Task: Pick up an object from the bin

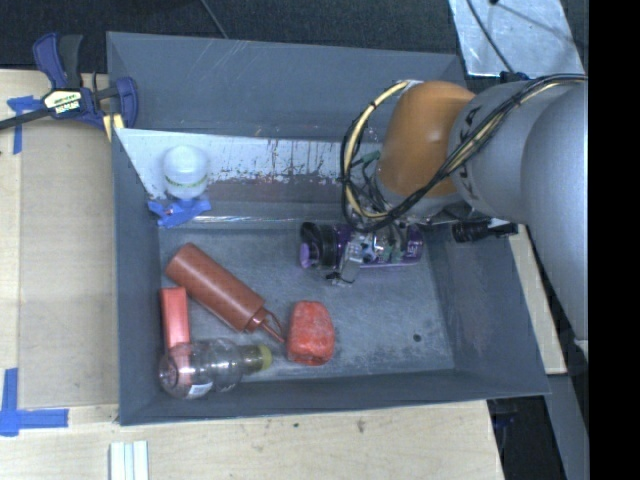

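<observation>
Red rough-surfaced block [311,332], the nearest candidate, lies below and slightly to the view's left of the claw [342,266], beside the nozzle of the brown squeeze bottle [218,288]. It is probably light and somewhat soft, so grasp it across its narrower sides. Whether the claw is open cannot be told.

Grey bin [400,318], rust-brown squeeze bottle [215,288], pink stick [175,316], red block [311,333], clear bottle [205,366], white jar [185,171], orange-brown wrist cover [425,138].
</observation>
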Controlling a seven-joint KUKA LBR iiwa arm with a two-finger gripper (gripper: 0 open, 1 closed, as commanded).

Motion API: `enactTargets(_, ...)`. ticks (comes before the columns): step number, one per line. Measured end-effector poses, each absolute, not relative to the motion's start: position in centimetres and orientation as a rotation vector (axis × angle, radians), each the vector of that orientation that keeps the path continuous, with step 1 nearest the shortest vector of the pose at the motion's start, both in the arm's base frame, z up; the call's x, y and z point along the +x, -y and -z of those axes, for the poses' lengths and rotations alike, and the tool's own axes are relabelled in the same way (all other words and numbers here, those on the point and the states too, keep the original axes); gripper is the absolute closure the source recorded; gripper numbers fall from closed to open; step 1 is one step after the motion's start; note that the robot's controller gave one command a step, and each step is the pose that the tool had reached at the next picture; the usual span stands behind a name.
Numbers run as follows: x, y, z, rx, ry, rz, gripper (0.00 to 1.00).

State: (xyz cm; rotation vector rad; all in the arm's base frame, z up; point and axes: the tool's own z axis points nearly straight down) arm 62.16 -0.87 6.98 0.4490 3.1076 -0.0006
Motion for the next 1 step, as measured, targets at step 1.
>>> enactTargets(1, 61.8, 2.62, -7.02, 0.569, -3.091, 0.0, 1.0)
